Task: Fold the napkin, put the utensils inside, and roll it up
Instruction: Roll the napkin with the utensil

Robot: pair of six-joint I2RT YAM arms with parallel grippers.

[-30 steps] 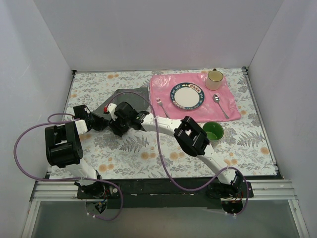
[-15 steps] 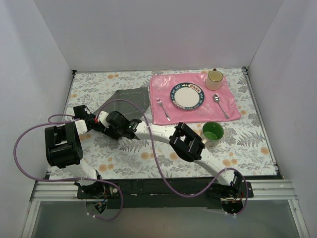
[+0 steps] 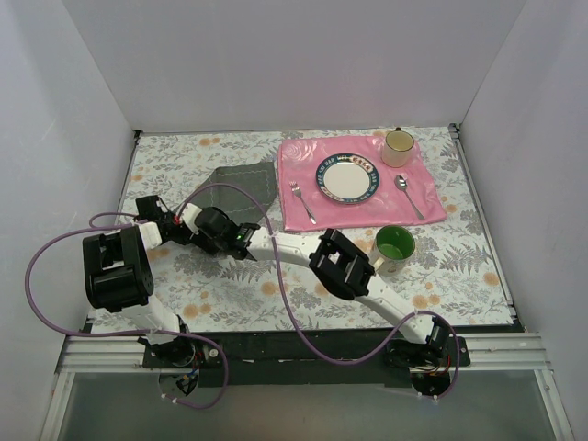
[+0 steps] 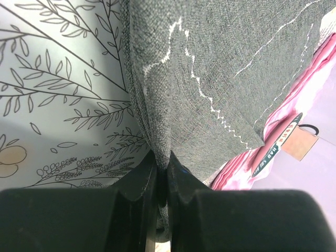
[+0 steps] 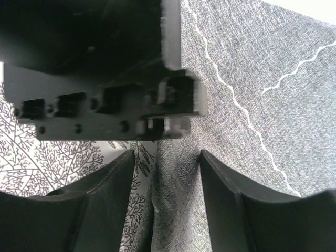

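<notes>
Left gripper [image 4: 161,168] is pinched shut on a raised ridge of the napkin [image 4: 210,68], which lies just left of the pink placemat [image 3: 354,213], touching its edge. On the napkin's side away from the placemat, the right gripper [image 5: 165,163] stands open astride the cloth (nothing gripped). The fold is in hand. Next, the right probably needs to close, then both carry that edge toward the placemat.

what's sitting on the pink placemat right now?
A plate, a fork left of it, a spoon right of it, and a cream mug at the far corner. Anything under the plate is hidden.
</notes>
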